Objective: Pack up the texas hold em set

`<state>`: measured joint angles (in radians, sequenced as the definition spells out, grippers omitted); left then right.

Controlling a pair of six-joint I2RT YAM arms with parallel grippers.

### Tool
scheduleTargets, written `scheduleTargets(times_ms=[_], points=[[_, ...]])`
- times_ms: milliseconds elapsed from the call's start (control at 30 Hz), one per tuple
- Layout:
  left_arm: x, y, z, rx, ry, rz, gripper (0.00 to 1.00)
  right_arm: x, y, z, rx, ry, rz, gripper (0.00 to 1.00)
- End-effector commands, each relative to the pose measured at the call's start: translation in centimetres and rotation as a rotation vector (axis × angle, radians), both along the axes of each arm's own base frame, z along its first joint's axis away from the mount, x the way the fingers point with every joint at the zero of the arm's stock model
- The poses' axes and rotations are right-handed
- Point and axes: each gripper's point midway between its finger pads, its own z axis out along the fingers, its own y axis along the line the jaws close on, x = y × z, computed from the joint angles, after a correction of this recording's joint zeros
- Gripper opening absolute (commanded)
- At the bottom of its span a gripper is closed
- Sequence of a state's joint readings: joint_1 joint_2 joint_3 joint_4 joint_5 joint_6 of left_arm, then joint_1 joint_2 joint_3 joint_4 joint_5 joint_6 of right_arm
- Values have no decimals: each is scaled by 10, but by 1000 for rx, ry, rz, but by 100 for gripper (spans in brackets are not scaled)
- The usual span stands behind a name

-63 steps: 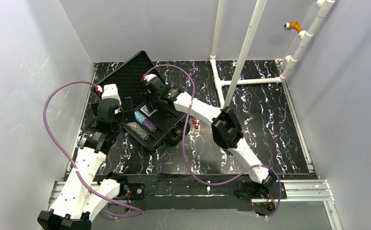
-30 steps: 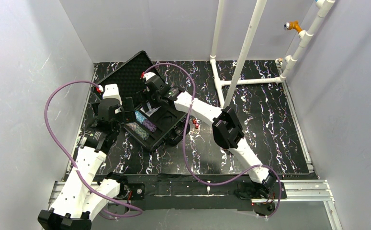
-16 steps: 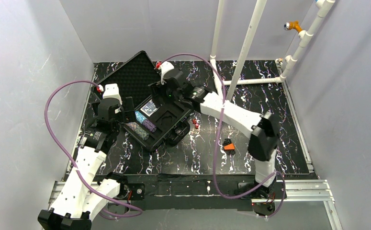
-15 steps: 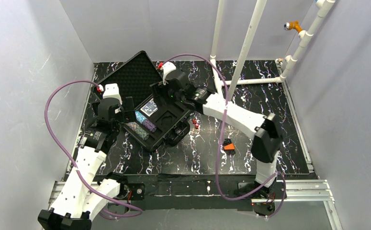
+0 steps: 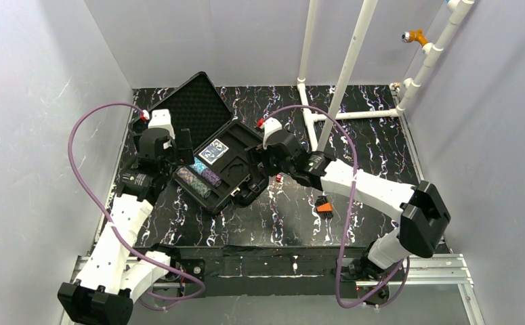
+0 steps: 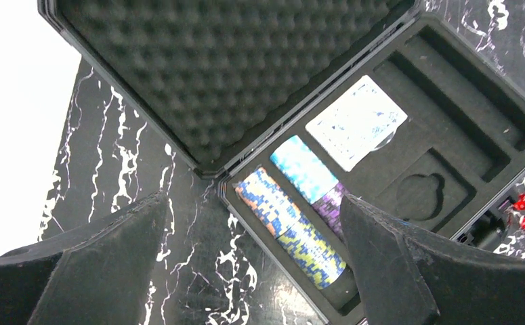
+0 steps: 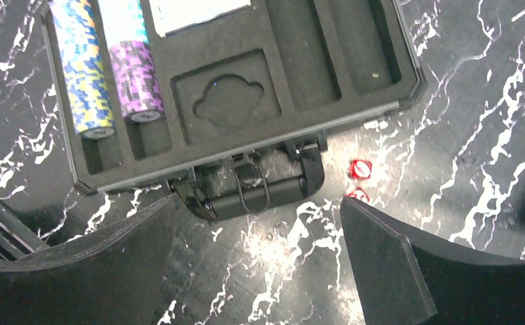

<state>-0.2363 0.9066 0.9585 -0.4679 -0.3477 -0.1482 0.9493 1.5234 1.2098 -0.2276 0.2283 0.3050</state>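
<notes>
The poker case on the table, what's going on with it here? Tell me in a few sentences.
Two robot arms are packing a poker set. The black case lies open, with chip rolls and the card deck in its tray; the round recess is empty. Two red dice lie on the table beside the handle. The left hand and right hand are both open, holding nothing, hovering by the case.

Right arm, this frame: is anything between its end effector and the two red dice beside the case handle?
Nothing visible. The red dice lie uncovered on the table, just right of the case handle and apart from it. The right end effector hangs open over that spot.
</notes>
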Motion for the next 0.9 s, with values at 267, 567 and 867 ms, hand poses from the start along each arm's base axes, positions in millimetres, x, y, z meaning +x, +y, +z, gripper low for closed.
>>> scheduleTargets(times_ms=[267,567,867], points=[[44,11,69,-55,-41,45,92,-18,-21,5,86,-2,-33,98],[97,43,98,-213,-36,126,88,-31,-34,-8,75,25,-25,98],[142,93,79,-400,20,239,81,-46,-45,-22,83,69,-20,98]])
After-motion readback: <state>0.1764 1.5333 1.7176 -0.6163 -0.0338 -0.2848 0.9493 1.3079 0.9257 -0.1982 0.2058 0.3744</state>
